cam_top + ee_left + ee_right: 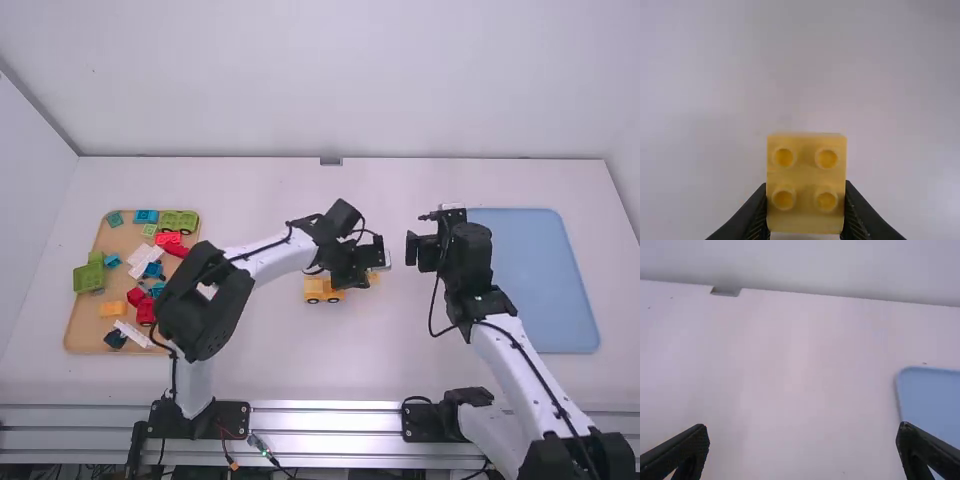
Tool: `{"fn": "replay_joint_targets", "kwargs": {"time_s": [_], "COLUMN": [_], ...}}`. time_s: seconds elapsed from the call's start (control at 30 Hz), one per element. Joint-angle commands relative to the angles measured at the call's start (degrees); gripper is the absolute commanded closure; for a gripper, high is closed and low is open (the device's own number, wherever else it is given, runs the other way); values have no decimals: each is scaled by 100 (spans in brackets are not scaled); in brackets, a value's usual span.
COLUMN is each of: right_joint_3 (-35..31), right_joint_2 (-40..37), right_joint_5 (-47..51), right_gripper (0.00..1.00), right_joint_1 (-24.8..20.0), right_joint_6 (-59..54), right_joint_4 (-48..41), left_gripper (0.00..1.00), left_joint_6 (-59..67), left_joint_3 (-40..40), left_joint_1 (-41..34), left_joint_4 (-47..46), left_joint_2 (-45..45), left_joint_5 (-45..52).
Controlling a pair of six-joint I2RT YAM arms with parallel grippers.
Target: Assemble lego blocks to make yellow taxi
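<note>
The left pincer (364,278) grips a yellow four-stud lego block (806,182) between its fingers, the studs facing the left wrist camera. Just left of that pincer in the high view, a yellow wheeled lego piece (322,290) sits on the table (290,360). The right pincer (420,250), to the right of both, stands wide open with nothing between its fingers.
</note>
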Motion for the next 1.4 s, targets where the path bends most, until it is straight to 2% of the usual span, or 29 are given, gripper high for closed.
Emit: {"fn": "replay_joint_targets", "kwargs": {"time_s": [0.0, 0.2, 0.37, 0.53, 0.77, 0.9, 0.93, 1.0, 1.03, 1.13, 1.17, 1.2, 1.37], "right_joint_3": [-57, -57, -55, -55, -55, -55, -55, -55, -55, -55, -55, -55, -55], "right_joint_2": [-267, -350, -190, -59, -28, -28, -28, -28, -28, -28, -28, -28, -28], "right_joint_5": [450, 933, 914, 914, 892, 892, 892, 892, 892, 890, 894, 892, 894], "right_gripper": [1, 1, 1, 1, 1, 1, 1, 1, 1, 1, 1, 1, 1], "right_joint_1": [-4, 2, 4, 0, 0, 4, 0, 13, 9, 4, 4, 7, 4], "right_joint_6": [162, 433, 431, 435, 433, 433, 431, 433, 433, 433, 431, 420, 170], "right_joint_4": [-142, -326, -256, -164, -131, -131, -131, -133, -133, -136, -136, -136, -122], "left_gripper": [86, 84, 81, 79, 80, 77, 71, 48, 40, 32, 5, 1, 1], "left_joint_6": [162, 190, 162, 85, 83, 81, 85, 87, 85, 109, 101, 96, 103], "left_joint_3": [289, 247, 98, -120, -337, -337, -334, -334, -334, -334, -308, -278, 33], "left_joint_1": [-120, -343, -376, -372, -396, -354, -345, -350, -363, -389, -389, -387, -330], "left_joint_4": [-146, 131, 420, 667, 868, 914, 935, 933, 929, 935, 935, 903, 540], "left_joint_2": [269, 579, 603, 619, 636, 649, 654, 667, 667, 664, 667, 664, 446], "left_joint_5": [-149, -404, -476, -1003, -981, -997, -986, -986, -999, -981, -981, -981, -970]}}
